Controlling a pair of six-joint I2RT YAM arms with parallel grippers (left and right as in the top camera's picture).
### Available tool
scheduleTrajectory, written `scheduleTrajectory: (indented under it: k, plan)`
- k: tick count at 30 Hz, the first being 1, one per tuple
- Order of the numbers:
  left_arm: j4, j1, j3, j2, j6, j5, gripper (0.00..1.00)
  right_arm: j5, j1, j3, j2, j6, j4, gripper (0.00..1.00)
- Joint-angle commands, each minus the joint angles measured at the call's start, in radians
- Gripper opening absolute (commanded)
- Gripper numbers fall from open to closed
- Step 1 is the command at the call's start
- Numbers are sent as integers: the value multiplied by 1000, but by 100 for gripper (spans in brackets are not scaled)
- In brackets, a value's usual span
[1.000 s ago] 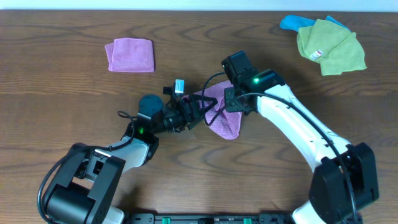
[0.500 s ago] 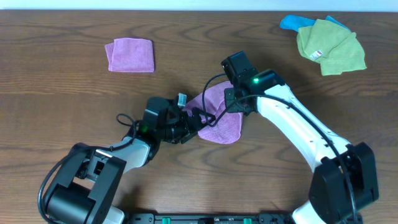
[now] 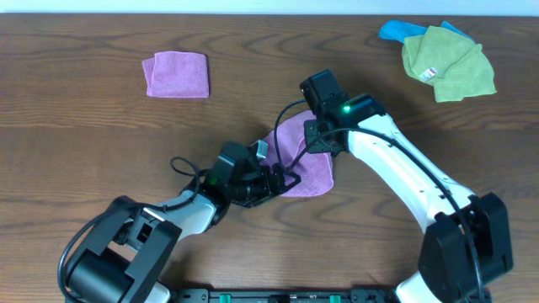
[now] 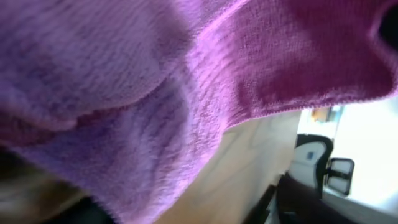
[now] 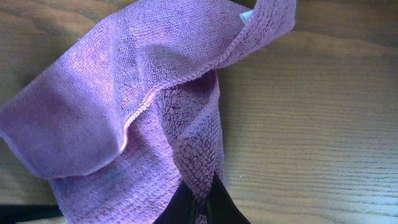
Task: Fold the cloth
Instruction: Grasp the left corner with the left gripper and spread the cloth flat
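Note:
The violet-purple cloth [image 3: 308, 168] lies bunched on the wooden table at centre, between my two grippers. My right gripper [image 3: 318, 140] is at the cloth's far edge. In the right wrist view it [image 5: 200, 202] is shut on a pinched fold of the cloth [image 5: 124, 93], and the white tag [image 5: 247, 15] shows at the top edge. My left gripper [image 3: 282, 178] is at the cloth's near-left edge and is closing, but still mostly open. In the left wrist view the cloth [image 4: 186, 81] covers almost everything but the fingertips show dark at the bottom edge.
A pinker purple folded square [image 3: 176, 74] lies at the back left. A lime-green cloth [image 3: 446, 63] sits on a blue cloth [image 3: 394, 31] at the back right. Bare wooden table [image 3: 101, 143] surrounds the arms.
My left gripper has moved toward the near right and down to the cloth's left edge. My right gripper has stayed put.

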Motion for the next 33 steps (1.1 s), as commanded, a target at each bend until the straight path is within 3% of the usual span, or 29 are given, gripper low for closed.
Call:
scheduleTrajectory:
  k: [1,3,7,8,12,21,27,33]
  plan:
    - [-3,-8,10,0,28,-37,51,18,-1,8,-6,12,-8,4]
    - [-1,-6,10,0,35,-38,32,18,-1,8,-6,12,-10,4]
    - [8,-5,10,0,42,-37,7,18,-1,8,-6,12,-11,3]
    - [13,-4,10,0,42,-35,6,18,-1,8,-6,12,-11,3]
    - [92,52,14,0,20,54,6,22,-1,8,-13,12,-11,2]
    - [80,418,152,-2,-34,351,6,32,-1,8,-106,23,-10,2]
    - [74,459,200,-2,-35,431,6,-10,16,8,-119,71,-32,1]
    - [-195,459,200,-2,183,429,6,-11,34,8,-118,84,-65,2]
